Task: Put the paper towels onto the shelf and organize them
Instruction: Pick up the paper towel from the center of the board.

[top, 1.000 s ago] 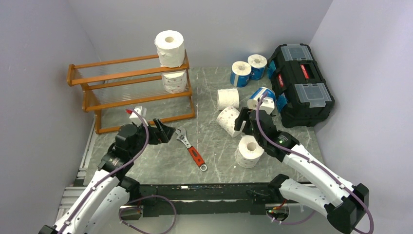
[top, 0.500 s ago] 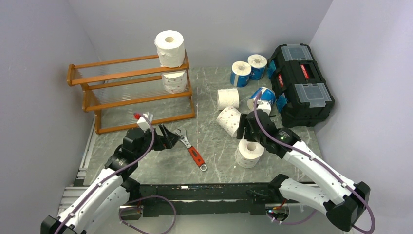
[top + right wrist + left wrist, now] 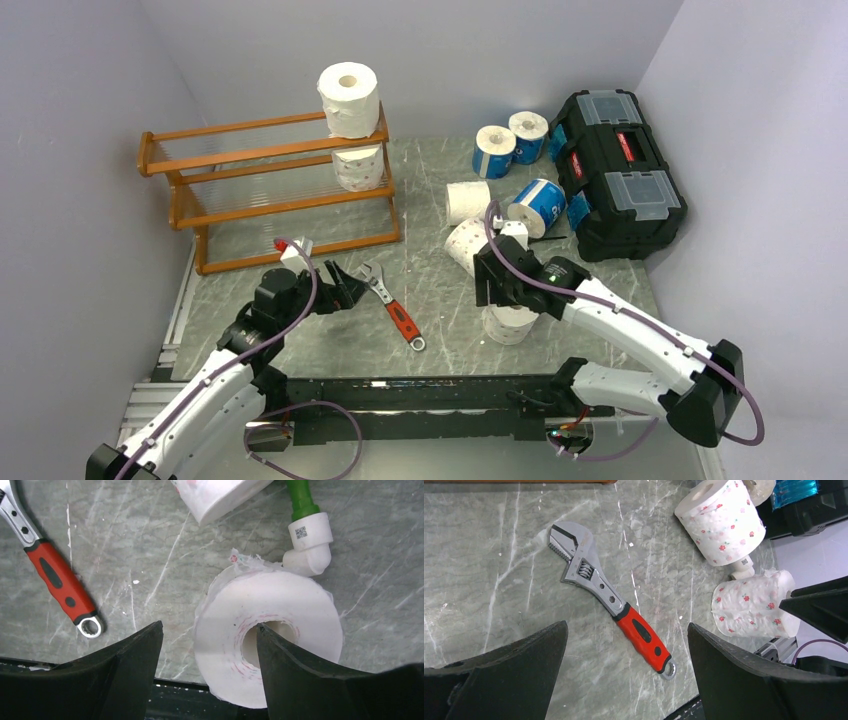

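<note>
The shelf (image 3: pixel 270 190) stands at the back left, with one white paper towel roll (image 3: pixel 348 98) on its top tier and a printed roll (image 3: pixel 358 167) on the middle tier. A printed roll (image 3: pixel 512 325) (image 3: pixel 270 635) stands upright near the front edge. My right gripper (image 3: pixel 497 287) (image 3: pixel 209 626) hangs open over it, one fingertip above the hollow core, the other outside the roll's left wall. More rolls lie behind: printed (image 3: pixel 466 245), white (image 3: pixel 468 202), blue (image 3: pixel 541 204). My left gripper (image 3: pixel 343 287) (image 3: pixel 626 626) is open and empty above the wrench.
A red-handled wrench (image 3: pixel 396 306) (image 3: pixel 611 597) lies between the arms. A white elbow fitting (image 3: pixel 307 545) with a green stub touches the upright roll. A black toolbox (image 3: pixel 615 170) stands at the right, with three blue-wrapped rolls (image 3: pixel 508 142) beside it.
My right gripper has come toward the front, over the upright roll, and its jaws have narrowed somewhat. My left gripper moved a little to the right early on, then held still.
</note>
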`<state>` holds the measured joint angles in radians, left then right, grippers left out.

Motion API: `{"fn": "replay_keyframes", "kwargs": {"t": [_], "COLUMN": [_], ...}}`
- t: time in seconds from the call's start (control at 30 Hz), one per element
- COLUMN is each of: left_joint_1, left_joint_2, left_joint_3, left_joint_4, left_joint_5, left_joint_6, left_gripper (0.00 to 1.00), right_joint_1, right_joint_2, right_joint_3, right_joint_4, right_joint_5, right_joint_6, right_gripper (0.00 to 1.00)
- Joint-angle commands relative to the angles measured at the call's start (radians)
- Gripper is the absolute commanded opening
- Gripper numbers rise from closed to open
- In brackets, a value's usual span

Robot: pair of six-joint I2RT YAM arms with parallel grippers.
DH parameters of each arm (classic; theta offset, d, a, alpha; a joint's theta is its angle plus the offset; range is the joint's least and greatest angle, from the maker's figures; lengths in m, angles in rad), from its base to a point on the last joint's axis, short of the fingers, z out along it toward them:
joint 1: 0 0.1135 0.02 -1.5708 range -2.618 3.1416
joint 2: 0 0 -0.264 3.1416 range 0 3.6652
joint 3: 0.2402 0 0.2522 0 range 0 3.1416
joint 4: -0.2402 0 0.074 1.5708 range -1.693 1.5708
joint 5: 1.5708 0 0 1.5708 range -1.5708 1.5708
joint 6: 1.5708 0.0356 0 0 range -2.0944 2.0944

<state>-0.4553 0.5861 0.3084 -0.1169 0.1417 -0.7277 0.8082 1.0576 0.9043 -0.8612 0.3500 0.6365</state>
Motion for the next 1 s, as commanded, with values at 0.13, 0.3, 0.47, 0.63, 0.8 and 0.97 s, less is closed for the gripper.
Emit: {"fn": "replay_keyframes", "kwargs": {"t": [0.13,0.3,0.47,0.63,0.8,0.97], "left_joint_1": [-0.003,-0.003,-0.004,-0.003,-0.002,-0.002], "left_joint_2": [0.028,0.044,0.043,0.049,0.055,0.054], "left_joint_3": [-0.012,-0.020,-0.024,-0.024,-0.017,-0.008], "left_joint_4": [0.058,0.071,0.072,0.077,0.070,0.066], "left_joint_5": [0.003,0.009,0.002,0.006,0.005,0.010], "left_joint_6": [-0.016,-0.022,-0.025,-0.027,-0.022,-0.027], "left_gripper": [0.95,0.95,0.95,0.95,0.95,0.95], "right_joint_1": [0.037,0.039,0.039,0.041,0.050,0.061], "right_joint_2": [0.023,0.032,0.039,0.051,0.054,0.066], "right_joint_3": [0.004,-0.002,-0.015,-0.032,-0.036,-0.035], "right_joint_4": [-0.031,-0.048,-0.049,-0.043,-0.043,-0.047], "right_joint_5": [0.058,0.070,0.065,0.054,0.046,0.046], "right_joint_6": [0.043,0.055,0.061,0.067,0.075,0.081], "right_gripper": [0.71,0.70,0.69,0.65,0.59,0.49]}}
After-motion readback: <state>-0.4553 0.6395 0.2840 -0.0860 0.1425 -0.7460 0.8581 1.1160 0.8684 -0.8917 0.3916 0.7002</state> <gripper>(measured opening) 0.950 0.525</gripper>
